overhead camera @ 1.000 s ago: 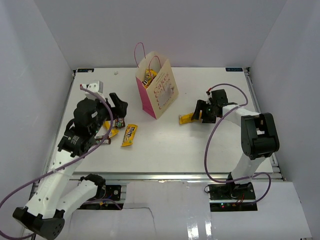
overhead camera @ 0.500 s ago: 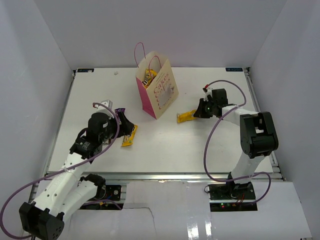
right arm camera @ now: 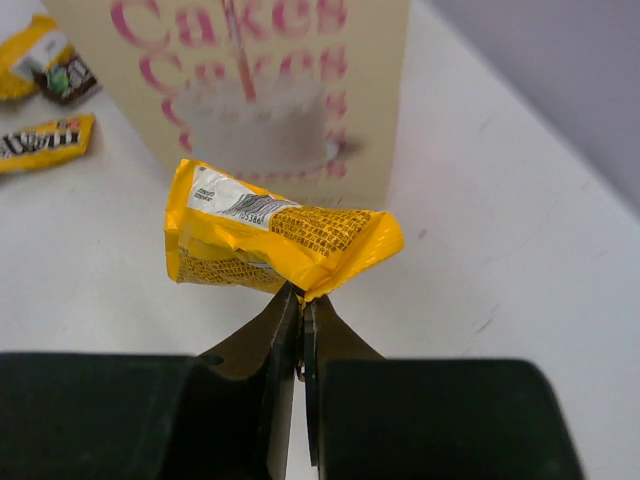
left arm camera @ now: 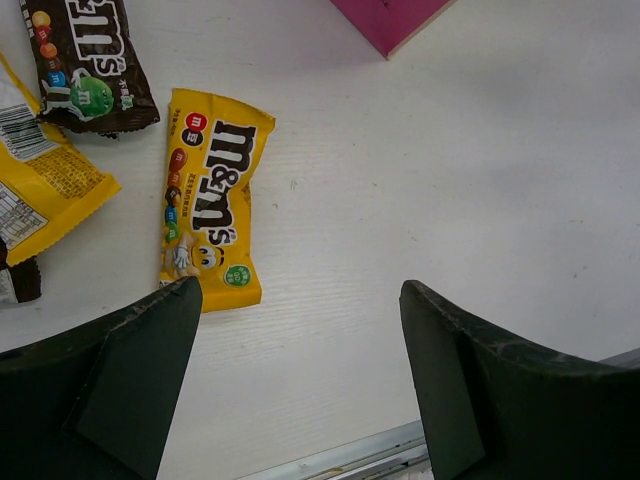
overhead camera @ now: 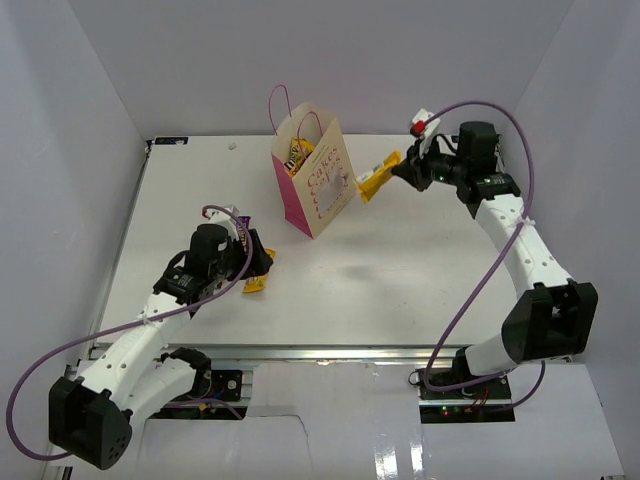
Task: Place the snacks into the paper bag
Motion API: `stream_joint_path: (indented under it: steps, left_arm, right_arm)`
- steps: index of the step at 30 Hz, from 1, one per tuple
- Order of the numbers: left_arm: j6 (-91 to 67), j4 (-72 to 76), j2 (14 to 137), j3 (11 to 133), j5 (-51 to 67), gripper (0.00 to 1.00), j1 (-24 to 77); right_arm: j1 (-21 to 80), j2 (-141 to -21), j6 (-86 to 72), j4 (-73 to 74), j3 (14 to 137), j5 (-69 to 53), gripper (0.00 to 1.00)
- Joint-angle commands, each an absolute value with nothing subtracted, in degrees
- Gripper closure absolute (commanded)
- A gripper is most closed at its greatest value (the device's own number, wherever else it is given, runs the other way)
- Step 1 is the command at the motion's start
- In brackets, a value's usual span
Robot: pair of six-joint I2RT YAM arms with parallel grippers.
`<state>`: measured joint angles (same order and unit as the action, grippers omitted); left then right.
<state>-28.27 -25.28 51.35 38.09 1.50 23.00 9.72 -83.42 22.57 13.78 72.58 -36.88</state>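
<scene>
The paper bag (overhead camera: 318,182) stands upright at the table's back middle, with packets (overhead camera: 297,155) showing in its mouth. My right gripper (overhead camera: 400,170) is shut on one corner of a yellow snack packet (overhead camera: 376,180) and holds it in the air just right of the bag; the wrist view shows the pinch (right arm camera: 302,295) on the packet (right arm camera: 280,238) in front of the bag's printed face (right arm camera: 260,90). My left gripper (overhead camera: 255,262) hangs open (left arm camera: 300,290) over the table beside a yellow packet (left arm camera: 210,210). A brown packet (left arm camera: 85,65) and another yellow one (left arm camera: 40,180) lie to the left.
The table's metal front rail (left arm camera: 350,455) runs just below the left gripper. White walls close in the table (overhead camera: 400,290) on three sides. The bag's pink side (left arm camera: 390,15) shows at the top of the left wrist view.
My right gripper shut on the yellow packet, lifted it off the table and carried it up toward the bag's right side. The left arm swung right, over the packets near the front left.
</scene>
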Motion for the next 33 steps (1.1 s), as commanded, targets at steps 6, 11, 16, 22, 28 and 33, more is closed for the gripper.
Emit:
stream_joint_path:
  steps: [6, 11, 16, 22, 28, 33]
  left_arm:
    - [-24.8, -25.8, 57.6, 43.4, -2.3, 0.10, 22.8]
    - [-23.5, -25.7, 63.4, 44.5, -1.4, 0.10, 22.8]
    - [-23.1, -25.2, 64.3, 44.3, -1.1, 0.10, 22.8]
    - [-23.6, -24.3, 64.8, 43.9, -0.8, 0.10, 22.8]
    - [-27.9, -24.9, 63.1, 42.5, -1.8, 0.10, 22.8]
    - [-29.8, -27.5, 62.1, 42.9, -1.1, 0.11, 22.8]
  right_arm:
    - [12.0, -93.4, 11.0, 12.5, 103.4, -31.5, 0.92]
    - [16.2, -104.8, 8.9, 12.3, 122.5, -28.0, 0.92]
    - [21.3, -110.6, 11.2, 4.4, 126.6, -23.6, 0.92]
    - [23.2, -117.2, 10.3, -1.3, 129.1, -18.5, 0.92]
    - [22.7, -117.1, 13.1, -9.3, 119.5, -22.1, 0.92]
    - [22.3, -113.7, 14.0, -13.8, 113.4, -20.8, 0.92]
